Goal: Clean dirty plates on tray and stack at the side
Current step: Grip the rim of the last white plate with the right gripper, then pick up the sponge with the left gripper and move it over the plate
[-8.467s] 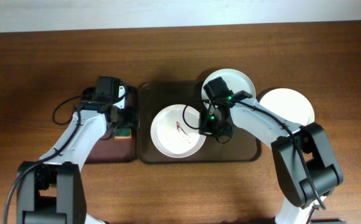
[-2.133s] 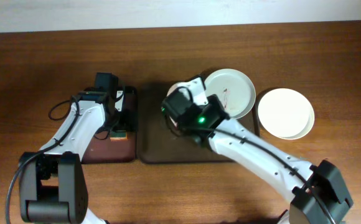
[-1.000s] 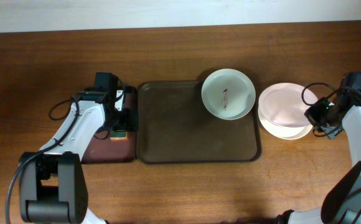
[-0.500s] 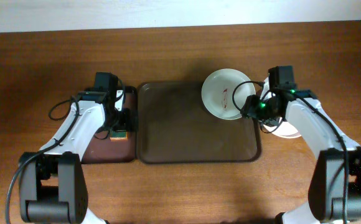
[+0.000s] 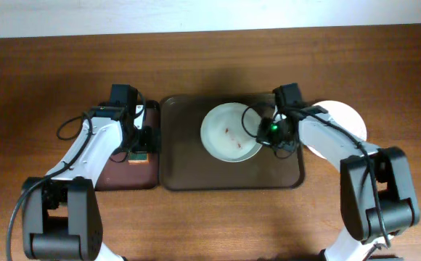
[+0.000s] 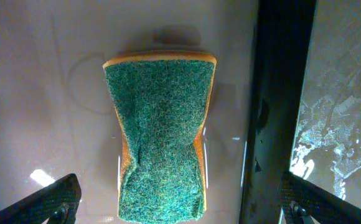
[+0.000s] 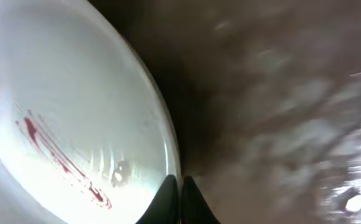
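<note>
A white plate [image 5: 229, 133] with a dark red smear lies on the dark brown tray [image 5: 189, 167], towards its middle. My right gripper [image 5: 266, 130] is shut on this plate's right rim; the right wrist view shows the rim pinched between the fingertips [image 7: 180, 182] and the smear on the plate [image 7: 62, 149]. White clean plates [image 5: 345, 119] sit stacked on the table right of the tray, partly hidden by my right arm. My left gripper [image 5: 139, 141] is open above a green sponge [image 6: 162, 130] on the small reddish-brown tray [image 5: 127, 174].
The small reddish-brown tray with its black rim [image 6: 280, 93] lies against the left side of the big tray. Bare wooden table [image 5: 210, 225] lies in front of and behind both trays.
My right arm put a plate on the stack at the right, came back, took the smeared plate by its rim and dragged it left towards the tray's middle. The left arm has barely moved.
</note>
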`<state>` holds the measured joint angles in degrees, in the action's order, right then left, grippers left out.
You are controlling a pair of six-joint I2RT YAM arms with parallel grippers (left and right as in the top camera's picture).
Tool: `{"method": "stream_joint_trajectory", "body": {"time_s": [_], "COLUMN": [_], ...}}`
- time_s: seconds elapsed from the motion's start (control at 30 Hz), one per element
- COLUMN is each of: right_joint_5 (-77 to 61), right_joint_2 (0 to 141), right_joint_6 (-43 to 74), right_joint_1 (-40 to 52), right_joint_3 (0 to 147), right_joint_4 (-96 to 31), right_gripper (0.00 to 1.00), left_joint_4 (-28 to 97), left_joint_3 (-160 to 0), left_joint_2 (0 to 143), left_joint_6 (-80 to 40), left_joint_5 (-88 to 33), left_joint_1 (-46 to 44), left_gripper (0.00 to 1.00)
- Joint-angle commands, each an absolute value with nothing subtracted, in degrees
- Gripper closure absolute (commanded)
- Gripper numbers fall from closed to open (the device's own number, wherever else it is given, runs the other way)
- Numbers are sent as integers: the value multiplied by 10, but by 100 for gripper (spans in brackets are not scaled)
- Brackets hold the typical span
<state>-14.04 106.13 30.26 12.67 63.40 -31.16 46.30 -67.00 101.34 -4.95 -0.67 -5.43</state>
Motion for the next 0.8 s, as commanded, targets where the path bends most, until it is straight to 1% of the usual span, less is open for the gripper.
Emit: {"method": "stream_joint_trajectory", "body": {"time_s": [0.0, 0.1, 0.13, 0.23, 0.27, 0.43, 0.5, 0.53, 0.57, 0.63, 0.7, 0.73, 0.77], "right_joint_5": [-163, -160, -160, -160, -160, -160, -160, -161, -161, -161, -161, -161, -161], "right_joint_2": [1066, 1066, 1066, 1066, 1066, 1066, 1066, 1066, 1066, 1066, 1066, 1066, 1066], "right_joint_6": [305, 310, 310, 310, 310, 310, 310, 310, 310, 310, 310, 310, 310], "right_joint_1": [187, 214, 214, 214, 214, 214, 214, 214, 214, 214, 214, 214, 214], "right_joint_3": [633, 633, 633, 633, 633, 633, 633, 633, 633, 633, 633, 633, 633], "right_joint_4": [-301, -277, -277, -278, -278, -278, -278, -278, -278, -278, -278, -278, -278], "right_gripper": [96, 96, 96, 96, 96, 96, 96, 96, 96, 96, 96, 96, 96], "left_joint_4": [463, 456, 451, 418, 404, 354, 337, 332, 326, 324, 322, 321, 316], "left_joint_3": [-675, -675, -675, -670, -664, -614, -590, -585, -579, -579, -579, -579, -579], "left_joint_2": [1002, 1002, 1003, 1003, 1003, 1004, 1004, 1004, 1004, 1004, 1004, 1004, 1004], "left_joint_6": [-46, -46, -46, -46, -46, -47, -47, -47, -47, -47, -47, -46, -46], "left_joint_5": [-26, -26, -21, 10, 10, 13, 13, 13, 13, 13, 13, 13, 13], "left_joint_1": [-55, -55, -55, -55, -55, -55, -55, -55, -55, -55, -55, -55, -55], "left_gripper": [0, 0, 2, 14, 16, 16, 22, 31, 49, 76, 78, 62, 58]}}
